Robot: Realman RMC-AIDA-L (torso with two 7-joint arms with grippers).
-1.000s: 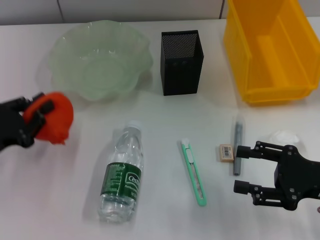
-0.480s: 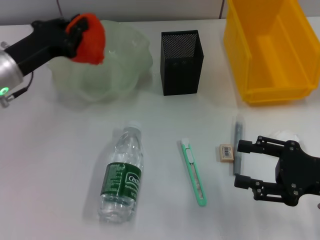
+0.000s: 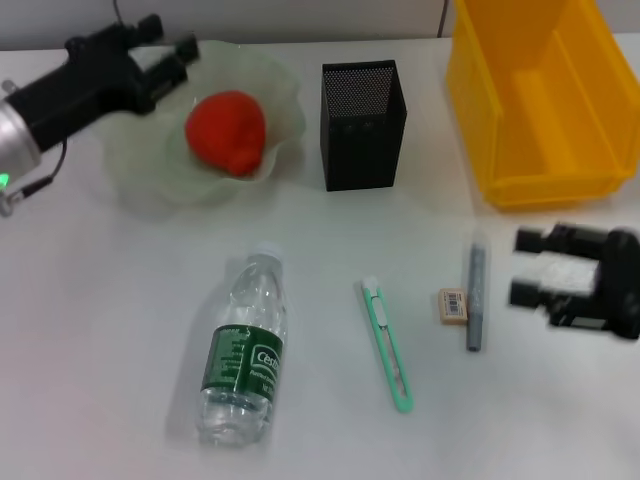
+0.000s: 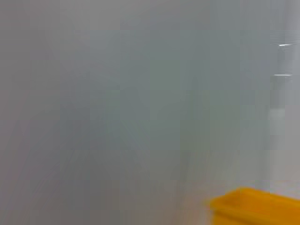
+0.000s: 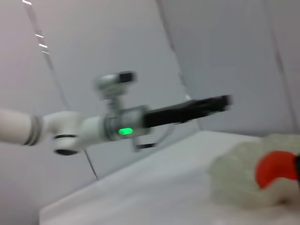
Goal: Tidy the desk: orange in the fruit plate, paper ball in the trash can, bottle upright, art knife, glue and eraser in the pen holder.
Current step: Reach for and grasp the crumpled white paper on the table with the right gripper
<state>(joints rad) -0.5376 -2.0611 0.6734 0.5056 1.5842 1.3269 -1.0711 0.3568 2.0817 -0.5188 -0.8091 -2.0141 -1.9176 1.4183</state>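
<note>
A white surface fills nearly the whole head view, matte and plain, with soft shadows beneath whatever lies on it. Along its far edge runs a pale grey wall, seen only as a narrow strip at the top and crossed by two thin dark seams, one toward each side. The left wrist view is almost all wall, a blurred grey expanse with a faint bright streak near one edge. In the right wrist view the wall rises behind the surface, with slanting seams across it.
</note>
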